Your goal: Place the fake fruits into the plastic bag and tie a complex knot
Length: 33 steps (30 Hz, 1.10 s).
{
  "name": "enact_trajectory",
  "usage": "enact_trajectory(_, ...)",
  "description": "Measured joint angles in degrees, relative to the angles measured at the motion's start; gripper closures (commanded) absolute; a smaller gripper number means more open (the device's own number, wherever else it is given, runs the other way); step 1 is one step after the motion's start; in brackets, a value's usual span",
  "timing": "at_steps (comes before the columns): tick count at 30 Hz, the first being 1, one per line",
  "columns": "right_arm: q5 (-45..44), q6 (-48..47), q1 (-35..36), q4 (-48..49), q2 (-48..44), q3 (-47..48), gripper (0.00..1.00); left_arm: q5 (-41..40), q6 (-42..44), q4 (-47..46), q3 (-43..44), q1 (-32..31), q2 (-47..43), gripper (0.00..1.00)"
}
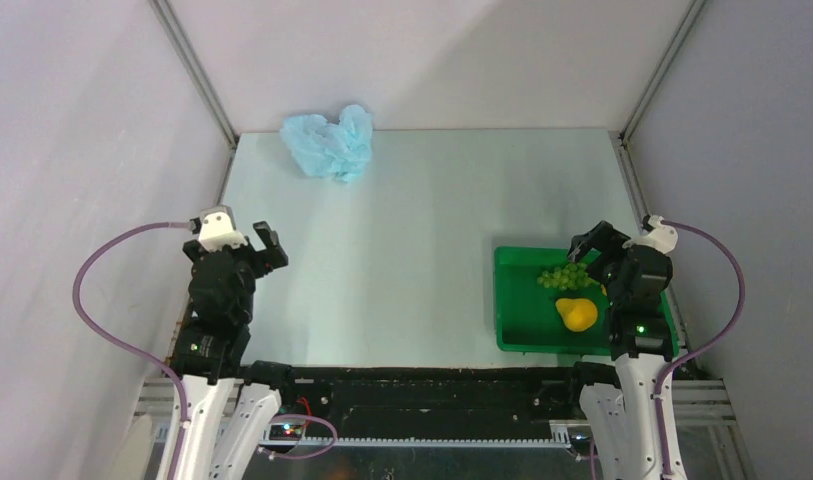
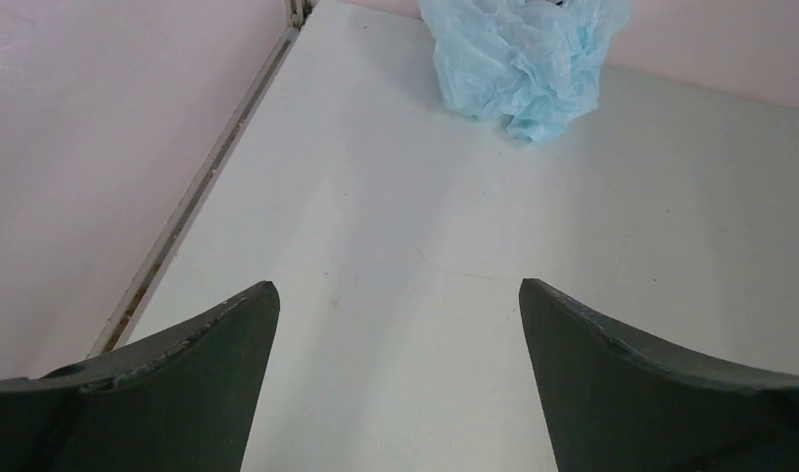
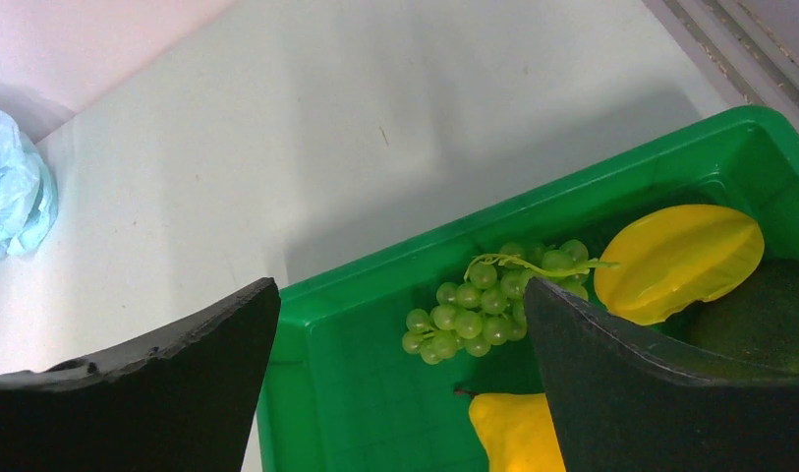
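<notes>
The light-blue plastic bag [image 1: 328,143] lies crumpled at the far left of the table, ahead of my left gripper [image 1: 244,238] and well apart from it. That gripper [image 2: 397,285] is open over bare table, the bag [image 2: 523,59] beyond its fingertips. In the green tray [image 1: 517,300] at the right lie the green grapes [image 1: 564,276] and a yellow pear [image 1: 579,314]. My right gripper [image 1: 607,250] hangs open above the tray. In the right wrist view the gripper [image 3: 400,283] holds nothing, with the grapes [image 3: 474,310] and the pear [image 3: 513,433] below it.
The tray [image 3: 356,393] also holds a yellow star-shaped fruit [image 3: 680,258] and a dark green fruit [image 3: 759,315], partly hidden by my right finger. Pale walls close in the table on three sides. Purple cables loop beside both arm bases.
</notes>
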<state>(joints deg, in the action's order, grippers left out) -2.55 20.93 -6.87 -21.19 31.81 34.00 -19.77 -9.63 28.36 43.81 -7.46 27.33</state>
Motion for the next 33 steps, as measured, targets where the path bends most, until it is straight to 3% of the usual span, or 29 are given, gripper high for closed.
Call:
enact_trajectory(21,1.5,-0.1,0.0,-1.0,0.2,0.0,0.01,2.3,0.2,-1.0,-0.9,-0.5,8.1,0.01)
enact_trajectory(28,3.1,0.0,0.0,-1.1,-0.4,0.0,0.01,1.9,0.1,-1.0,10.8,-7.1,21.4,0.0)
enact_trajectory(33,3.8,0.0,0.0,-1.0,-0.8,0.0,0.01,2.1,-1.1,-5.1,18.4,-8.0,34.1,0.01)
